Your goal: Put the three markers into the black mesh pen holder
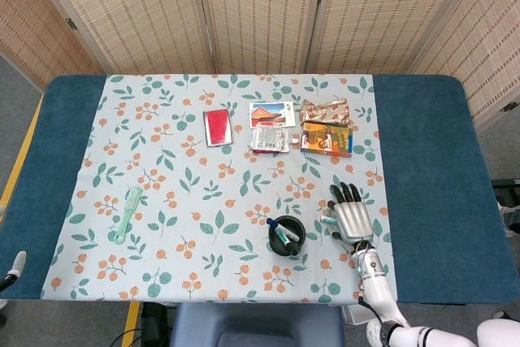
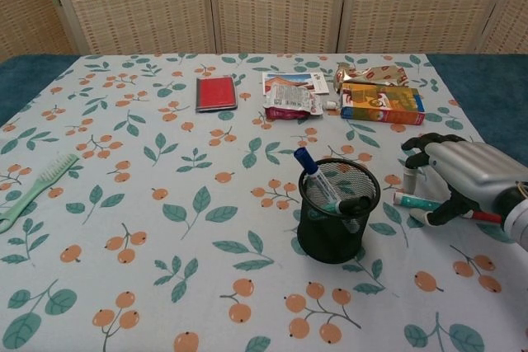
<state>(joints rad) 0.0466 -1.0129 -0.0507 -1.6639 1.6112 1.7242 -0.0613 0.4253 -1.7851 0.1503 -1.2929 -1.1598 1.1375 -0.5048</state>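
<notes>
My right hand hangs palm-down over the right part of the leaf-and-berry printed tablecloth, its silver back turned up and its dark fingers curved forward and down toward the cloth, spread a little from one another. My thumb reaches down at the near side. In the head view the same hand points away from me, wrist toward the table's near edge, with the forearm running back off the cloth. Under the palm lies the white marker with teal band and red end, flat on the cloth and running left to right; its teal-marked end pokes out on the left between my fingers and thumb, and its red end shows just past the thumb on the right. My fingers arch over it and my thumb sits right beside it, but I cannot tell whether either is pressing the barrel; the marker rests on the cloth and the hand is not closed on it. The black mesh pen holder stands just to the left of my hand, near but apart, and two markers already stand tilted inside it, a blue-capped marker leaning up to the left and a dark-capped marker beside it. My left hand is out of sight in the chest view, and only its fingertips show at the left edge of the head view.
</notes>
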